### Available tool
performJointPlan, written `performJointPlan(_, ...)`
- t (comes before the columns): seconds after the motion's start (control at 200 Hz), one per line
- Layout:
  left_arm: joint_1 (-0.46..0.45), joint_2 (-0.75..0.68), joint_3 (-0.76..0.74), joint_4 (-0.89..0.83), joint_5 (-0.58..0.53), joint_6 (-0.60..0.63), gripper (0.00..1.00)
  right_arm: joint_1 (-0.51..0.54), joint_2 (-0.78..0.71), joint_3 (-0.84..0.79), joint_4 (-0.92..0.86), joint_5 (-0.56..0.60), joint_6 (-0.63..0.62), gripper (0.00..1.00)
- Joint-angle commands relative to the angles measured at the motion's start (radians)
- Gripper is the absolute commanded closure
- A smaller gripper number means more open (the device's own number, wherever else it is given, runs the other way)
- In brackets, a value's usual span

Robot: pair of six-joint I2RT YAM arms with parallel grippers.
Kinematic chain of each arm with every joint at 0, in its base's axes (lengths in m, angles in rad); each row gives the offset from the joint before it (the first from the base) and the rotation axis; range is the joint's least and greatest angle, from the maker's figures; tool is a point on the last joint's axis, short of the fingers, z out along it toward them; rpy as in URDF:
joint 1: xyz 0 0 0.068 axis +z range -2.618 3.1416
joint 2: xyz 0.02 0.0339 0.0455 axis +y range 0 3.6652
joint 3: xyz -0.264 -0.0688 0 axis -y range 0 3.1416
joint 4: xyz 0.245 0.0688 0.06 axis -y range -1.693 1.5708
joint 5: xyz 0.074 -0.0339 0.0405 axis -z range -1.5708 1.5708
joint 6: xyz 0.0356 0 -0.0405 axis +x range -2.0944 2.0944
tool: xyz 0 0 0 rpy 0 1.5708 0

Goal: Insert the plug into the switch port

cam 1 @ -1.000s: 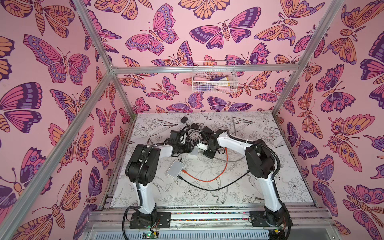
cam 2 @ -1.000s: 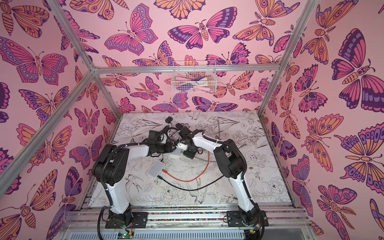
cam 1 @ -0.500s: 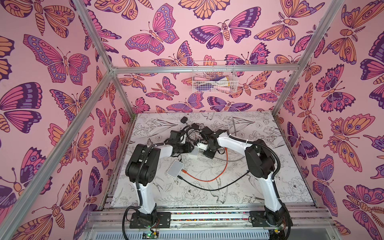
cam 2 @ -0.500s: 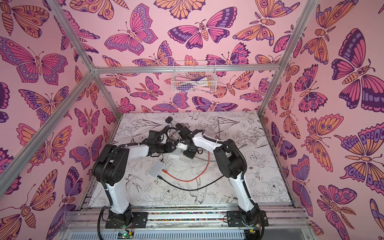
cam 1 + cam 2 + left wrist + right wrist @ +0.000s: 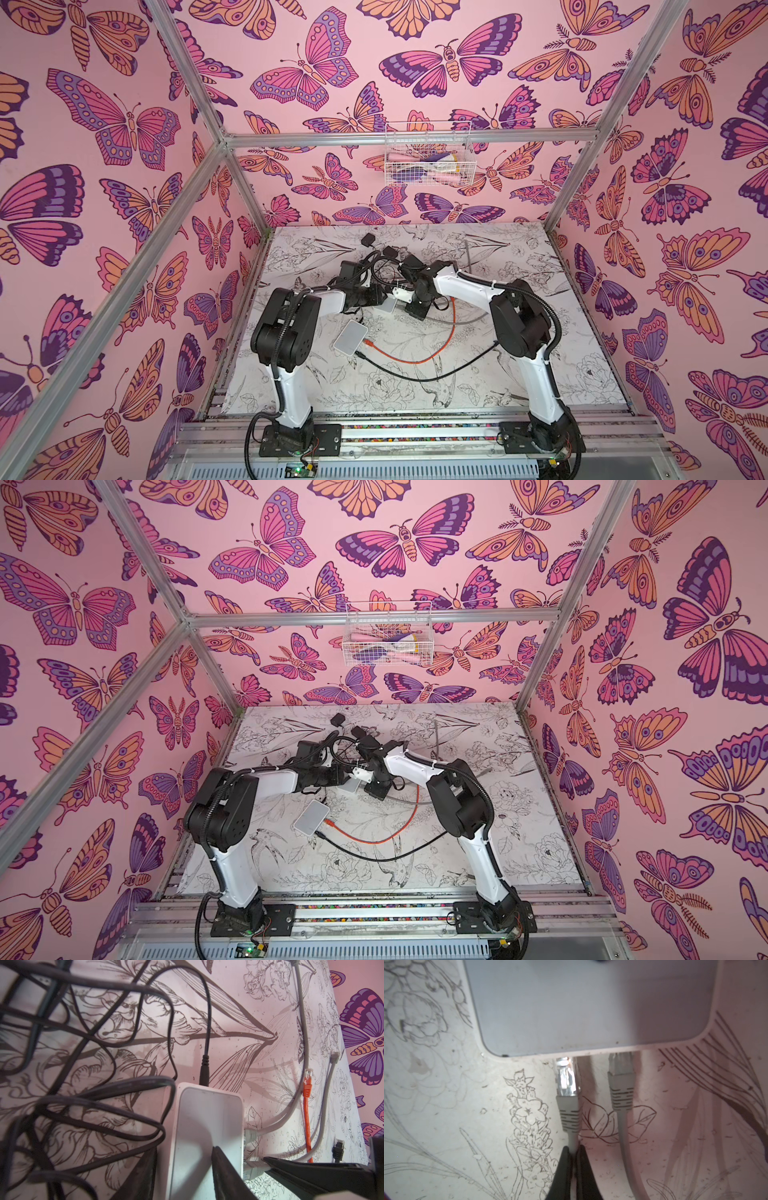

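A white wire basket (image 5: 428,153) hung from the aluminium frame rail (image 5: 291,140) on the back wall, with pink and purple items inside. Pink wallpaper printed with butterflies (image 5: 124,124) covered the walls. The desk (image 5: 540,365), printed with black line-drawn flowers, carried a flat white rounded box (image 5: 350,336) near its front left. An orange cable (image 5: 415,359) and a thin black cable (image 5: 415,376) curved away from beside that box. Two small black adapters (image 5: 368,240) lay towards the back, beside tangled black cords (image 5: 83,1105).
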Motion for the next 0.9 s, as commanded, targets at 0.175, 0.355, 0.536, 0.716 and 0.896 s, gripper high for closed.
performJointPlan(0.175, -0.013, -0.026, -0.059, -0.024, -0.009, 0.016, 0.54, -0.008, -0.062, -0.007, 0.058, -0.081, 0.035, 1.00)
performJointPlan(0.355, -0.013, -0.029, -0.064, -0.022, -0.010, 0.015, 0.55, -0.020, -0.050, -0.018, 0.064, -0.107, 0.041, 1.00)
performJointPlan(0.536, -0.013, -0.029, -0.076, -0.011, -0.007, 0.017, 0.55, -0.028, -0.049, -0.048, 0.074, -0.144, 0.040, 1.00)
performJointPlan(0.716, -0.025, -0.031, -0.078, 0.001, -0.008, 0.008, 0.55, -0.029, -0.043, -0.045, 0.080, -0.196, 0.046, 1.00)
performJointPlan(0.896, -0.039, -0.036, -0.087, 0.007, -0.017, 0.007, 0.55, -0.029, -0.051, -0.048, 0.084, -0.228, 0.046, 1.00)
